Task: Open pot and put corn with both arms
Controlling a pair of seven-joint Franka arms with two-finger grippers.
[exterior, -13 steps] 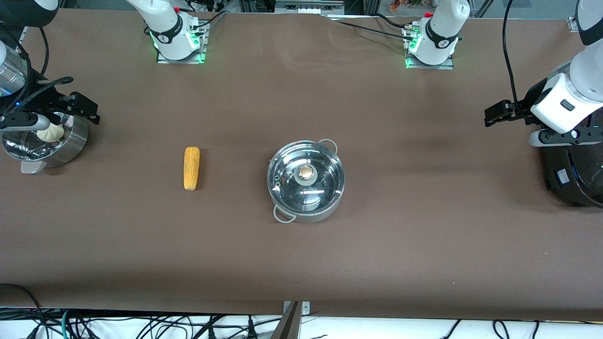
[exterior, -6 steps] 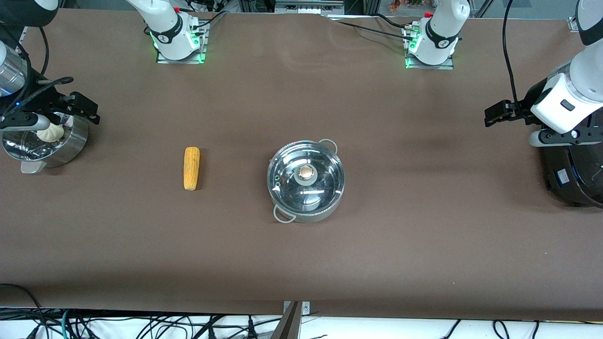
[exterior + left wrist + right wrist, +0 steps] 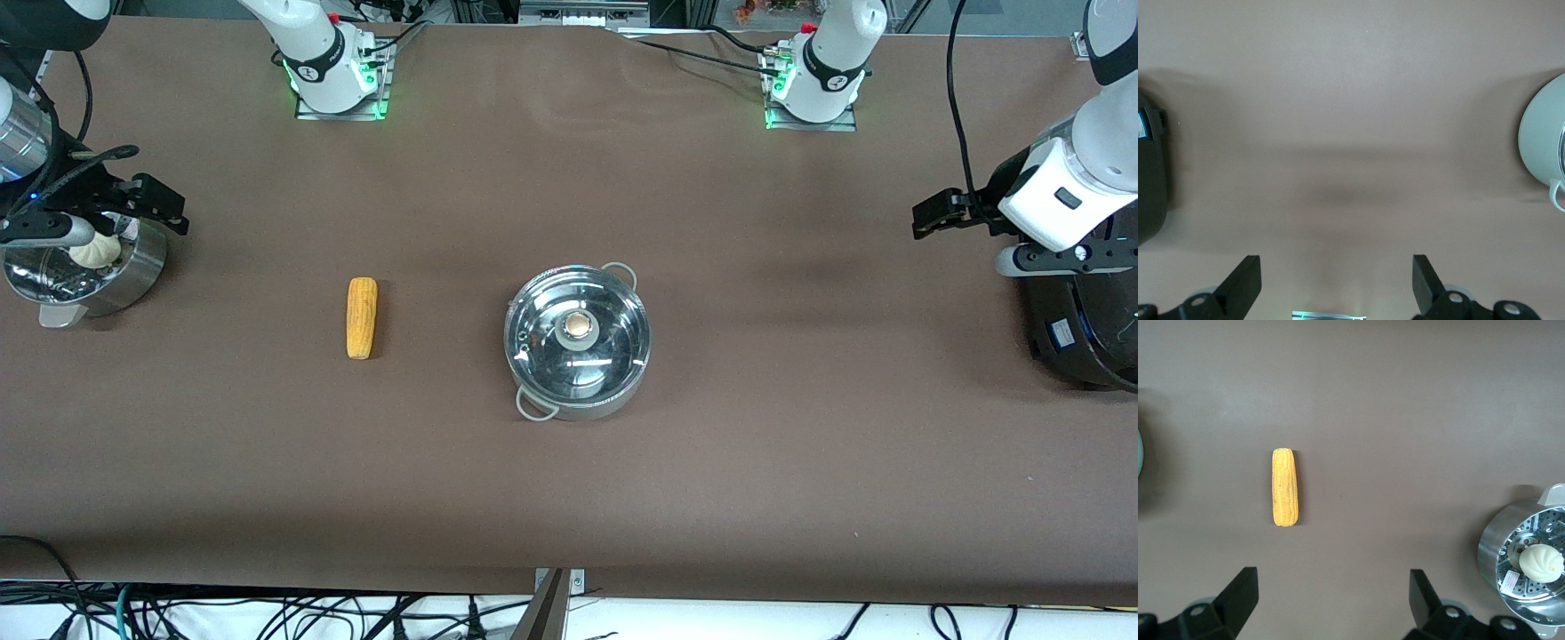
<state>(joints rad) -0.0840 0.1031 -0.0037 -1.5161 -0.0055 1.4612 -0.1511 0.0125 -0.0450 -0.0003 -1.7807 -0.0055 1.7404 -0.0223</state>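
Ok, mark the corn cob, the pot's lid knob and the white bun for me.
Yellow-orange corn cob [image 3: 361,317]: front view, middle of the cob.
Tan knob [image 3: 579,326] of the clear glass lid: front view, knob top.
Round white bun [image 3: 1537,561]: right wrist view, bun's centre.

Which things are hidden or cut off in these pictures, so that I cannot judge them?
- Rice cooker: front view, cut by the edge and covered by the left arm.
- Steamer pot: front view, partly under the right gripper.
- Pot: wrist views show only slivers.
- Left gripper: open in its wrist view; fingertips out of frame.
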